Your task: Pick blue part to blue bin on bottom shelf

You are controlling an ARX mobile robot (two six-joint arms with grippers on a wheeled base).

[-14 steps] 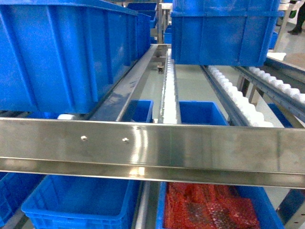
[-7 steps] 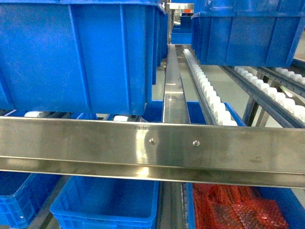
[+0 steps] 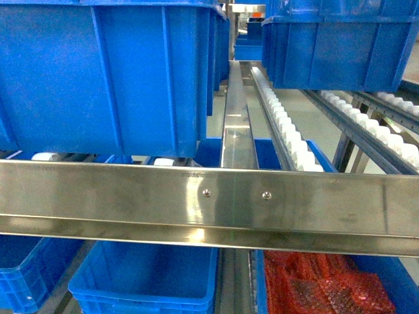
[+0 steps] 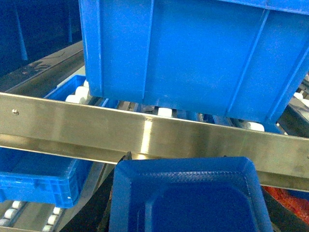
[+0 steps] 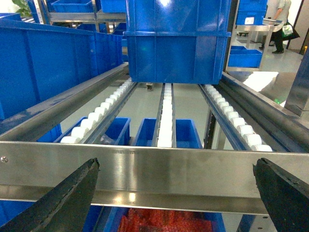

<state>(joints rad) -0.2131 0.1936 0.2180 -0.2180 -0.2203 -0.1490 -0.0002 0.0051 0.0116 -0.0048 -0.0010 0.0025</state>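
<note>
The blue part (image 4: 188, 198), a round-cornered blue plastic piece with a raised rim, fills the bottom of the left wrist view. My left gripper (image 4: 188, 160) is shut on it; one black finger (image 4: 124, 162) shows at its left edge. It hangs in front of the steel front rail (image 4: 145, 137). Below the rail in the head view sits an empty blue bin (image 3: 144, 281) on the bottom shelf. My right gripper (image 5: 175, 163) stands wide open, holding nothing, before the same rail (image 5: 169, 169). Neither gripper shows in the head view.
A blue tub with red bubble-wrap packets (image 3: 327, 291) sits low on the right, and another blue tub (image 3: 26, 265) low on the left. Large blue tubs (image 3: 105, 72) (image 3: 340, 42) rest on the roller tracks (image 3: 288, 134) above. The rail (image 3: 209, 199) crosses the front.
The head view slid left along the rack, so the rail screws and centre track moved right in the picture. Over the last half second it has barely shifted.
</note>
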